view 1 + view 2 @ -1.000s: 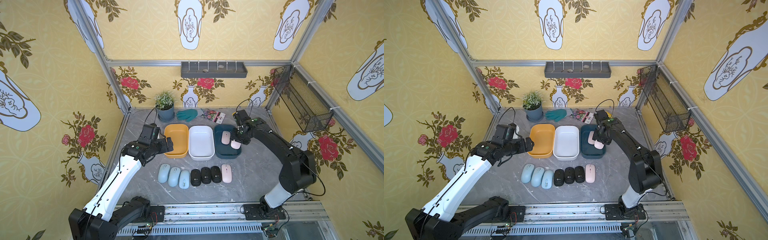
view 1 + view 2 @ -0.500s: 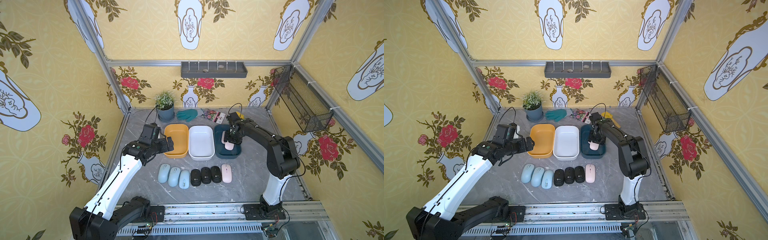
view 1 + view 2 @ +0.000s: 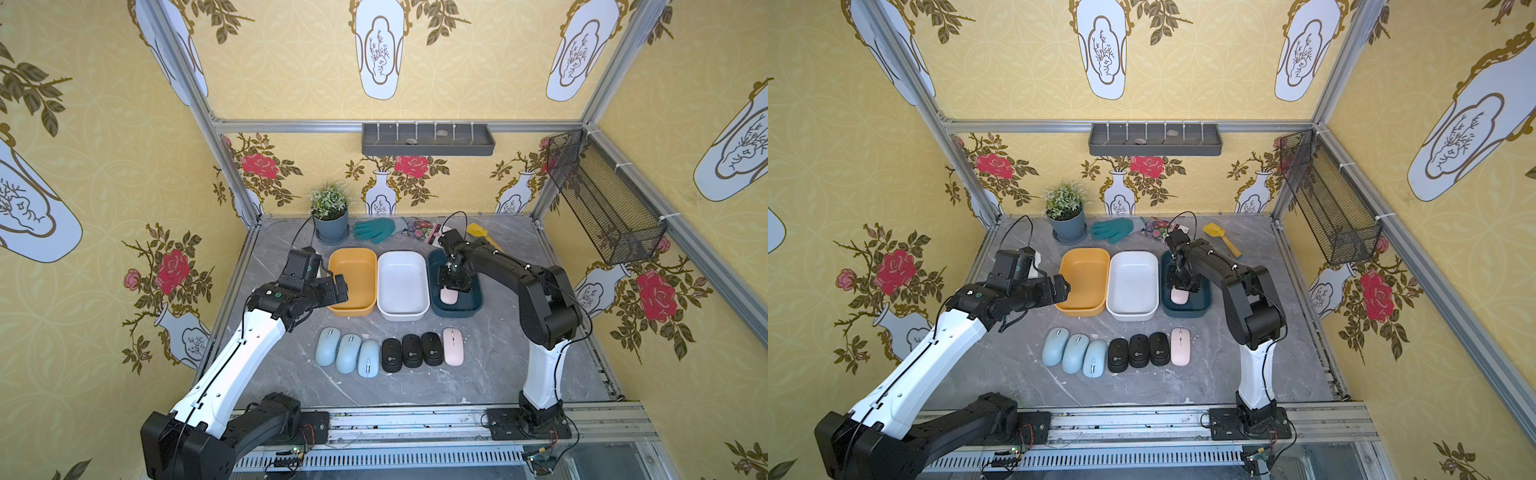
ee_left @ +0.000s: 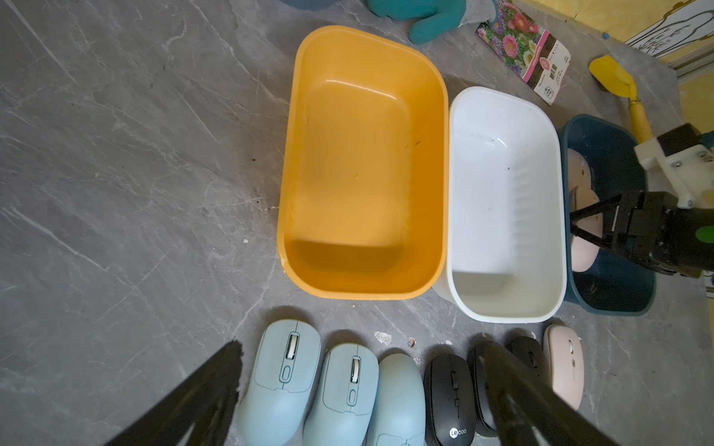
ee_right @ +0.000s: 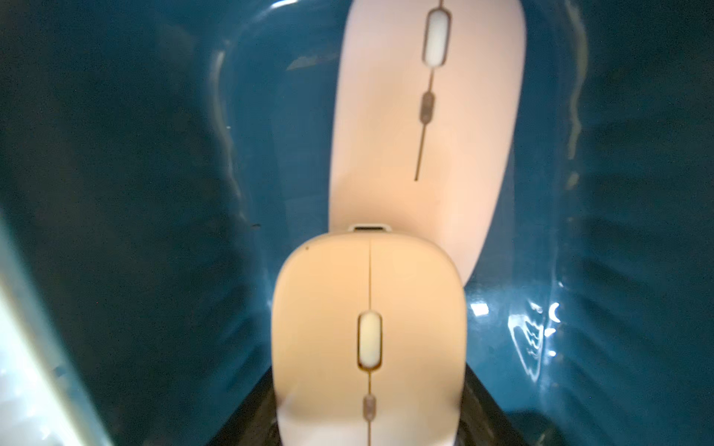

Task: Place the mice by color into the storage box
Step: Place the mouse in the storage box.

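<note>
**Holding a pink mouse inside the teal box**

The right pincer is clamped on a pink mouse, with a finger on each long flank near the tail end. By its looks the mouse is light and rigid, a smooth plastic shell with a domed top. It should need little squeeze, but the glossy flanks could slide. The straighter side walls at mid-body seem the best hold, not the dome or the wheel.

The held mouse hangs within the walls of the teal box, its nose pointing away from the pincer. Just beyond that nose a second pink mouse lies in the box. The two overlap in the wrist view, and I cannot tell whether they touch.

The left pincer is spread wide and empty, above the desk at the yellow box. The white box is past that, also empty. Lower than this pincer and apart from it, a row lies on the desk: blue mice, black mice, and the last pink mouse.
</note>
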Action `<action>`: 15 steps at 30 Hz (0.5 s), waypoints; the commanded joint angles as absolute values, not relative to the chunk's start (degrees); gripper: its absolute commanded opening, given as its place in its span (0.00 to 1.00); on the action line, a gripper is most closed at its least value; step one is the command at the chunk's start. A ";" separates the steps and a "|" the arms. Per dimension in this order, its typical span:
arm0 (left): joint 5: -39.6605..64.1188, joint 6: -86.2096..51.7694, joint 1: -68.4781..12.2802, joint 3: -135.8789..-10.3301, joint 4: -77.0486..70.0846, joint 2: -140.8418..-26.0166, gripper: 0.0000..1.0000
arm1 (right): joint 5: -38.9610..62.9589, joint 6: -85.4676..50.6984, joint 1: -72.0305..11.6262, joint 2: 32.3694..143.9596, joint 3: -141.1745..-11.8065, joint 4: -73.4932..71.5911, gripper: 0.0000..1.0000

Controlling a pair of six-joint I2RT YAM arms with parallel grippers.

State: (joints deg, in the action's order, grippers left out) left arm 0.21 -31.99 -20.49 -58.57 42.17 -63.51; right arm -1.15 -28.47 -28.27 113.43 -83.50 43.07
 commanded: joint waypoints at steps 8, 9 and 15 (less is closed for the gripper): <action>0.09 -32.08 -20.48 -58.23 41.22 -63.59 0.99 | -5.05 -28.47 -28.74 113.02 -86.89 45.78 0.76; 0.18 -32.06 -20.47 -58.27 41.15 -63.66 0.99 | -5.46 -28.41 -28.95 112.40 -87.39 46.26 0.80; -0.41 -31.42 -20.48 -59.63 41.86 -63.82 0.99 | -11.22 -27.77 -31.37 108.87 -91.62 51.27 0.82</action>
State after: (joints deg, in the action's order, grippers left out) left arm 0.19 -31.97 -20.49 -59.02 42.06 -63.79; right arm -6.87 -28.23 -30.30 110.87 -90.26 47.18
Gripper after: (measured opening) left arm 0.989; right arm 0.824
